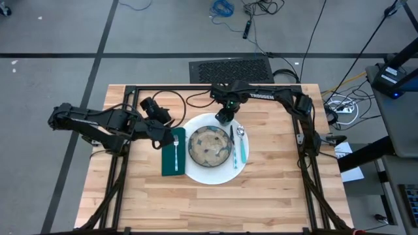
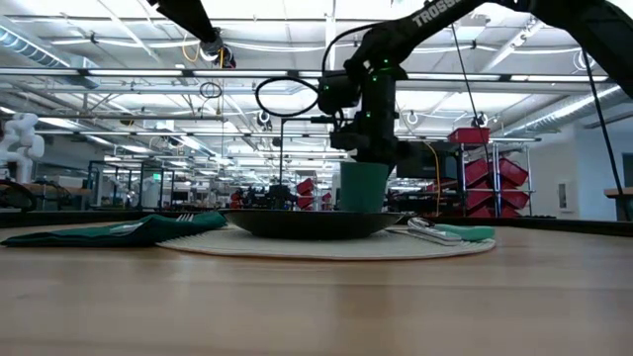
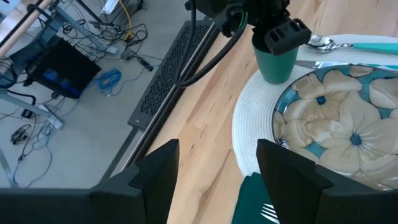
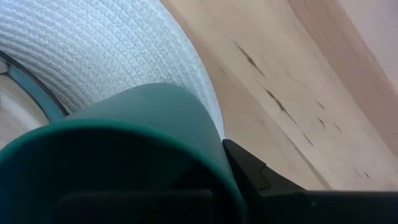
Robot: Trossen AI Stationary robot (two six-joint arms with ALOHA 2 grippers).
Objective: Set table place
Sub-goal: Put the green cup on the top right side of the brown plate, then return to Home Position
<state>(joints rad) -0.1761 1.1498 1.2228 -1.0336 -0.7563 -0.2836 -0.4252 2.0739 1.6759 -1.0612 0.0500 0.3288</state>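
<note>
The white plate (image 1: 243,171) lies mid-table with the speckled bowl (image 1: 210,146) on it. The knife (image 1: 232,145) and the teal-handled spoon (image 1: 243,149) lie on the plate's right part. The fork (image 1: 176,147) lies on the dark green napkin (image 1: 168,163) left of the plate. My right gripper (image 1: 225,116) is shut on the small dark green cup (image 3: 273,63) at the plate's far edge. My left gripper (image 3: 217,177) is open and empty over the napkin's far left corner. My right gripper holds the cup by its rim (image 4: 205,134), coming from above and pointing down. One finger (image 4: 252,171) lies against the outside of the wall; the cup hides the other. The cup stands upright with its base (image 3: 272,79) at the plate's far rim; whether it rests there I cannot tell.
The black frame (image 1: 196,87) runs along the table's far edge just behind the right gripper. Bare wood (image 1: 215,209) lies on the near side of the plate and at the table's right (image 1: 281,156).
</note>
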